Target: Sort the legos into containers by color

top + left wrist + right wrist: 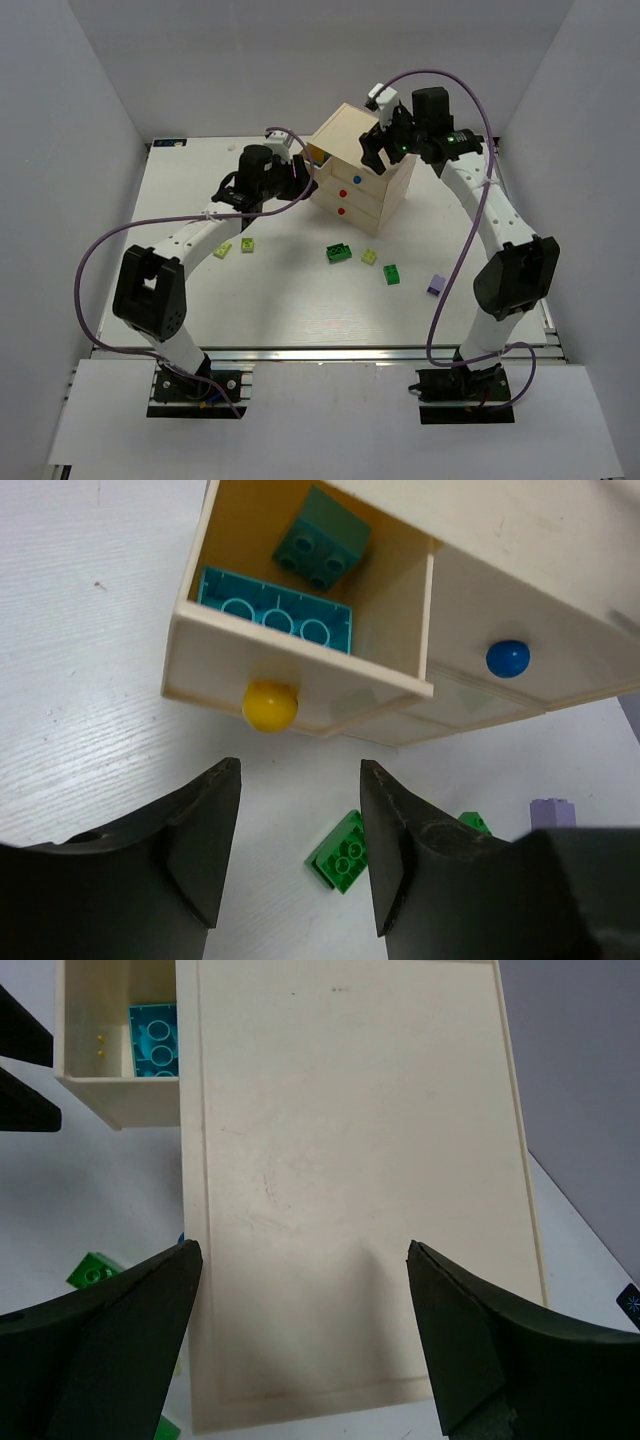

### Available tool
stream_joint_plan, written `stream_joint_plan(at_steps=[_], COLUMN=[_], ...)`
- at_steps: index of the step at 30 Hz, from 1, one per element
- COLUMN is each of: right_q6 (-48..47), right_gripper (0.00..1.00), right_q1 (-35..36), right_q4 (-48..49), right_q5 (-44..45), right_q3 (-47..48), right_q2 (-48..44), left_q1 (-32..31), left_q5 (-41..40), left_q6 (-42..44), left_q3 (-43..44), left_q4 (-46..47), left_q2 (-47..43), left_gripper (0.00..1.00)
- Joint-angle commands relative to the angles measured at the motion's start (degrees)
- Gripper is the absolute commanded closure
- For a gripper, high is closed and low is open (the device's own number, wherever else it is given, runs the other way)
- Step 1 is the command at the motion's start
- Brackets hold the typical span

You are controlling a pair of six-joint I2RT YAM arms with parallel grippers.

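Legos (340, 252): six loose on table (300, 310), two cyan in open drawer (200, 675).

left arm (190, 240) showing white links, black joint housings | right arm (488, 215) wearing the same, green light (400, 152) glowing at 1 to 2 o'clock | purple cables (85, 270) looping off both | black base plates (170, 388) sitting at 7 and 5 o'clock | left gripper (300, 780), right gripper (305, 1260) showing matte black wedge fingers

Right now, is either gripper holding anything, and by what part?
Nothing held. The left gripper is open, short of the yellow knob on the open drawer; the right gripper is open over the chest top.
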Motion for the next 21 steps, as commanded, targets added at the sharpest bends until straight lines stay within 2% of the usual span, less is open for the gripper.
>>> stream_joint_plan(at_steps=[1, 15, 21], right_q6=[-0.56, -2.67, -1.89], right_gripper=[0.12, 0.11, 0.11], right_q1=[1.10, 3.03, 3.74], right_q4=[-1.88, -4.43, -2.94], right_q5=[3.02, 1.19, -0.23], right_q3=[3.33, 3.95, 1.58], right_q2=[1.40, 2.90, 0.70], left_q1=[0.14, 0.14, 0.14], left_q5=[2.42, 0.93, 0.40], left_q6=[2.67, 5.22, 5.66], left_q3=[3.64, 7.59, 8.12], left_q4=[1.21, 0.24, 0.42], left_q2=[0.62, 3.96, 4.48], left_gripper=[0.39, 0.40, 0.40])
